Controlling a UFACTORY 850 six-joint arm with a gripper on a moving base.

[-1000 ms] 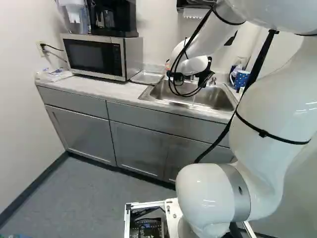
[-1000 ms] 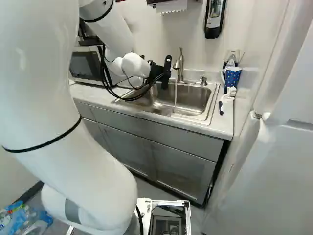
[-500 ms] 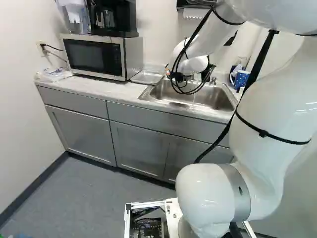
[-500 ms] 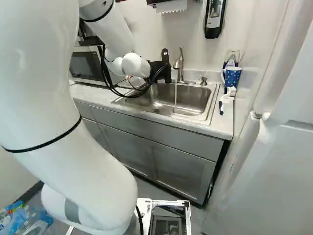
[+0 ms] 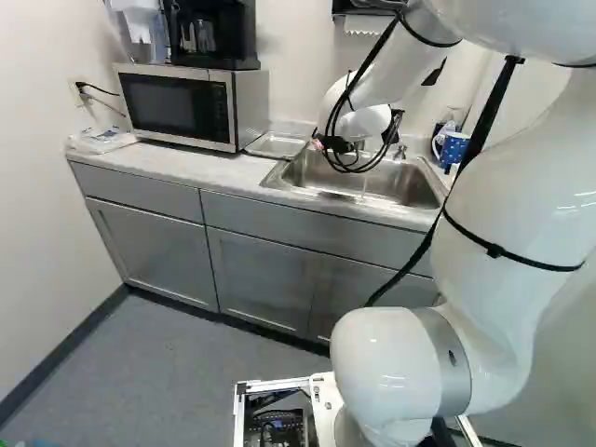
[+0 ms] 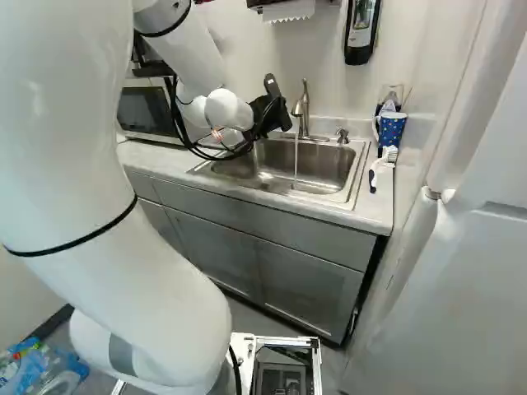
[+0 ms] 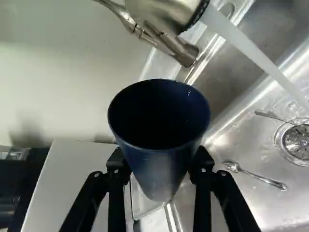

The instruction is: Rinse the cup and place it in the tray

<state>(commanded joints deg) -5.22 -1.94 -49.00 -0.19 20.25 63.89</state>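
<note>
In the right base view my gripper (image 6: 268,117) is tilted over the left part of the sink (image 6: 317,169), left of the faucet (image 6: 304,107). Seen from the wrist, the gripper (image 7: 159,165) is shut on a dark blue cup (image 7: 155,162), one finger on each side, the cup's open mouth facing the camera. Water (image 7: 256,55) runs from the faucet and passes beside the cup, not into it. A shallow metal tray (image 5: 277,144) lies on the counter between microwave and sink. The base views do not show the held cup clearly.
The microwave (image 5: 179,107) stands left of the tray. Spoons (image 7: 260,179) lie in the sink near the drain (image 7: 297,141). Right of the sink are a blue dotted mug (image 6: 390,129) and a white brush (image 6: 382,164). A soap dispenser (image 6: 362,29) hangs on the wall.
My gripper has tilted over, its upper end swinging left in the right base view, with the wrist turning. The base has stayed still and the water keeps running.
</note>
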